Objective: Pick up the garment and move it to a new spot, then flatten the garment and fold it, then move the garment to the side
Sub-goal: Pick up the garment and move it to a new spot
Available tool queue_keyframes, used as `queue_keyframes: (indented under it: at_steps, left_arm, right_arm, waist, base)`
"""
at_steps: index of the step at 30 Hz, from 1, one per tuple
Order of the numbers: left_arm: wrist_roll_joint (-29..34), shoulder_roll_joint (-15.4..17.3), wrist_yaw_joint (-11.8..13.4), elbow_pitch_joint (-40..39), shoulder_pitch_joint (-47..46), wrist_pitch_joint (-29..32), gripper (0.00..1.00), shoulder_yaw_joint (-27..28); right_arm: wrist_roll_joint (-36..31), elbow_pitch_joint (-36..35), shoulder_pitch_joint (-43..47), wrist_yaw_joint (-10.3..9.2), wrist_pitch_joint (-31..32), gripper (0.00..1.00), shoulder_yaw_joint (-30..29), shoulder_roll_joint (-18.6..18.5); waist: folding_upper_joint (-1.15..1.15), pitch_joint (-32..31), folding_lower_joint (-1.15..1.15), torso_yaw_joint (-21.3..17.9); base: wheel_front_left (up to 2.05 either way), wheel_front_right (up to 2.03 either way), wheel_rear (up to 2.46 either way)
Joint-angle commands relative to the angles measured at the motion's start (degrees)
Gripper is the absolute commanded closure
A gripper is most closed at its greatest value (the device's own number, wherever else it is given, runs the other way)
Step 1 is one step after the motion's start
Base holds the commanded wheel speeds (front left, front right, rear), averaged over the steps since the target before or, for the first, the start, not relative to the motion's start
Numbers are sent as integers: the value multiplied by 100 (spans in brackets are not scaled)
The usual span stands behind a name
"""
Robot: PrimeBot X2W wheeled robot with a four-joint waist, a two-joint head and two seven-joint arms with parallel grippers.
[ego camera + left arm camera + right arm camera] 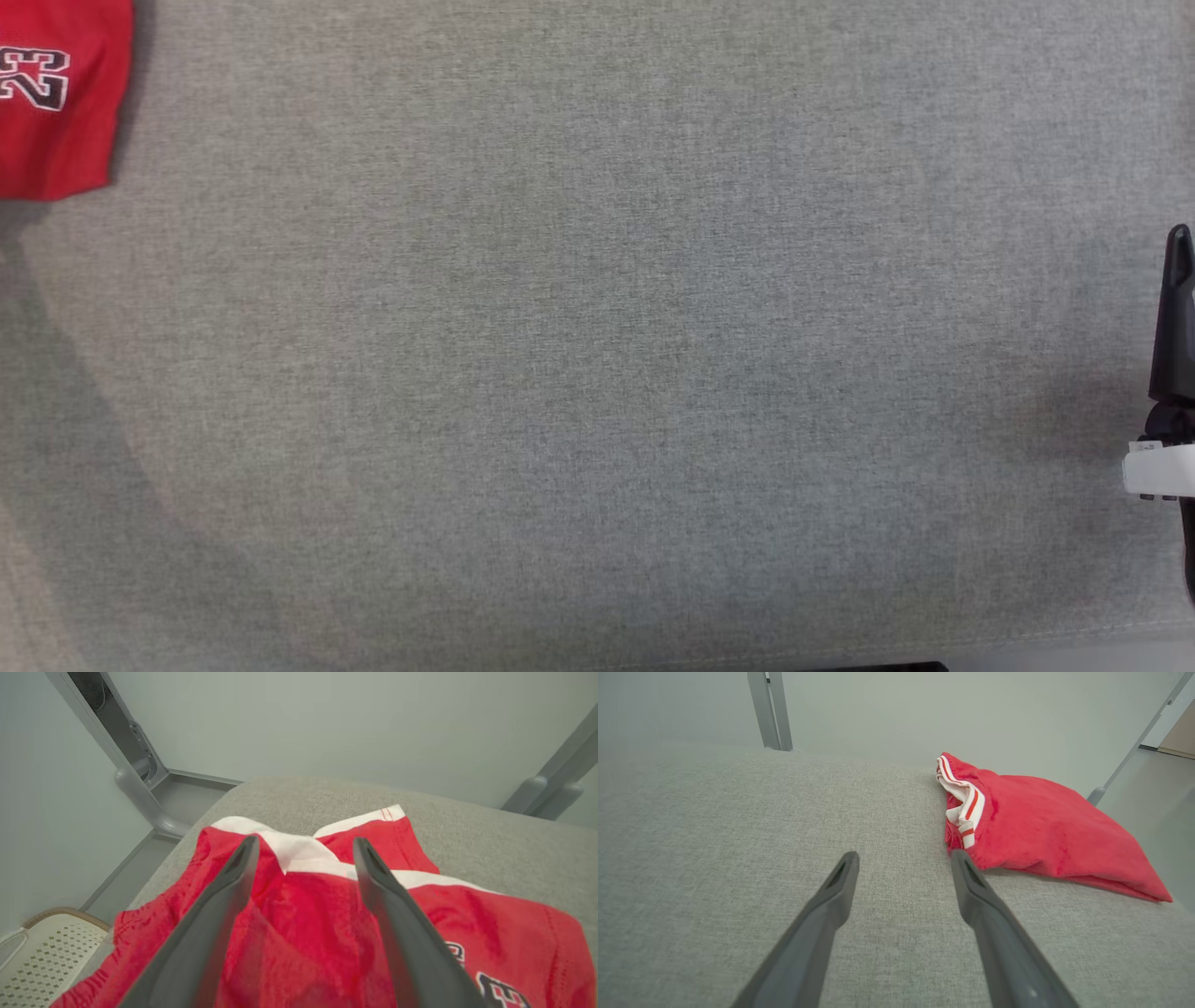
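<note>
The garment (pixel 322 924) is red with white trim and a dark-outlined number, and it lies on the grey fabric table near a corner. My left gripper (pixel 303 844) hovers open just over it, fingers spread above the white collar area with nothing between them. In the head view a corner of the garment (pixel 56 103) with the number 23 shows at the top left. My right gripper (pixel 903 858) is open over bare table. One dark finger (pixel 1178 308) of it shows at the right edge of the head view.
A folded red cloth (pixel 1041 830) with white-and-red striped trim lies ahead and right of my right gripper; I cannot tell if it is the same garment. A white perforated basket (pixel 42 956) stands on the floor beside the table (pixel 597 373). Grey frame posts (pixel 770 709) rise behind.
</note>
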Motion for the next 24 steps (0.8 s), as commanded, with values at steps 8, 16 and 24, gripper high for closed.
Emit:
queue_keyframes:
  at_steps: [8,16,24]
  left_arm:
    - [-321,44,-120,911,-197,823,0,-166]
    - [-382,-34,-135,1263,-277,1039,100,-346]
    - [-199,19,-115,972,-386,204,100,-525]
  right_arm:
    - [-70,-135,-90,-9,84,0,-61,-15]
    - [-115,-98,-122,-9,143,0,13,29]
    - [-55,148,-134,-9,52,0,147,129]
  waist:
    - [0,131,-1,-35]
    - [0,69,-1,-26]
    - [0,-370,-1,5]
  base:
    - [0,0,0]
    - [0,0,0]
    - [0,0,0]
